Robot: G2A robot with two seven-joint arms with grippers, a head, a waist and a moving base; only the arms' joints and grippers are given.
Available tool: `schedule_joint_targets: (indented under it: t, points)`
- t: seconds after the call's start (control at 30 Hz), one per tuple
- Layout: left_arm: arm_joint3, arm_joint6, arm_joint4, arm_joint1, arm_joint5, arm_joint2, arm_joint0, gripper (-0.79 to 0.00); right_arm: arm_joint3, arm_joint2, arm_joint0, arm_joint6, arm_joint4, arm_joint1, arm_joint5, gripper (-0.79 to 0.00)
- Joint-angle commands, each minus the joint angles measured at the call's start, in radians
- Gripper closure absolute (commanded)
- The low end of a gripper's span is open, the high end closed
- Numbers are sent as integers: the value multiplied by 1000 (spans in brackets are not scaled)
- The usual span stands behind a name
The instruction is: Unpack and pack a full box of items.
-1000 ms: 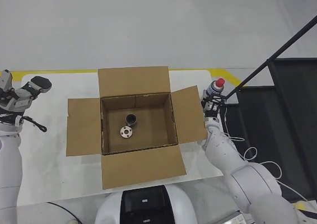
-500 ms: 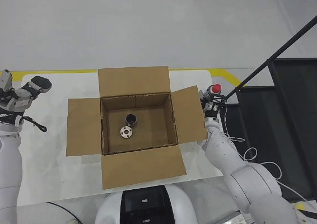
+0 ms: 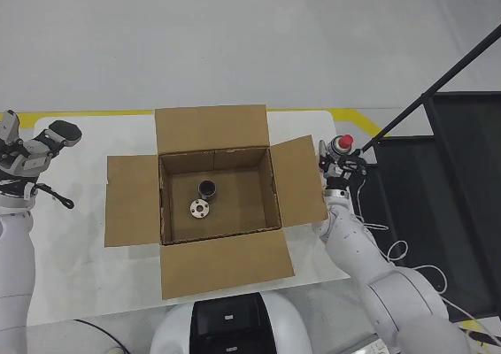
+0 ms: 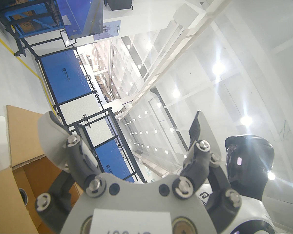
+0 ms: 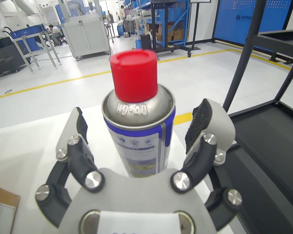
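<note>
An open cardboard box (image 3: pixel 132 199) sits mid-table. Inside it lie a dark cylinder (image 3: pixel 207 188) and a round metal disc (image 3: pixel 199 209). A spray can (image 3: pixel 343 142) with a red cap stands upright on the table's right edge, beside the box's right flap. My right gripper (image 3: pixel 341 162) is open around the spray can (image 5: pixel 139 122); in the right wrist view the right gripper (image 5: pixel 141 113) has a gap on each side between its pads and the can. My left gripper (image 3: pixel 58 134) is held up at the table's far left, open and empty. The left gripper (image 4: pixel 122 120) points up and away from the box (image 4: pixel 19 142).
A black metal rack (image 3: pixel 450 177) stands close to the table's right edge, just past the can. The white table (image 3: pixel 73 257) has bare surface left of the box and in front of it. The box's four flaps are folded outward.
The spray can came down a little at the table's right edge, and my right gripper's fingers spread apart from it. The left arm and the box stayed still.
</note>
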Motion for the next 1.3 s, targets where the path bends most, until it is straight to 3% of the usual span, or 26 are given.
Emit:
schedule_joint_targets:
  t: [0.0, 0.27, 0.43, 0.67, 0.9, 1.1, 1.27]
  points:
    - [0, 0, 0, 0, 0, 0, 0, -785, -46, 14, -24, -43, 1, 7, -3, -785]
    - [0, 0, 0, 0, 0, 0, 0, -785, -307, 79, -175, -99, -43, 45, 26, -785]
    - [0, 0, 0, 0, 0, 0, 0, -785, -580, 152, -332, -36, -61, 75, 4, -785]
    - [0, 0, 0, 0, 0, 0, 0, -785, -1033, 329, -589, 215, -24, 118, -61, -785]
    - [0, 0, 0, 0, 0, 0, 0, -785, -1314, 464, -763, 450, -46, 142, -100, -785]
    - [0, 0, 0, 0, 0, 0, 0, -785, -1500, 497, -860, 674, -96, 156, -210, -785]
    - [0, 0, 0, 0, 0, 0, 0, -785, -1603, 448, -859, 867, -203, 164, -259, -785]
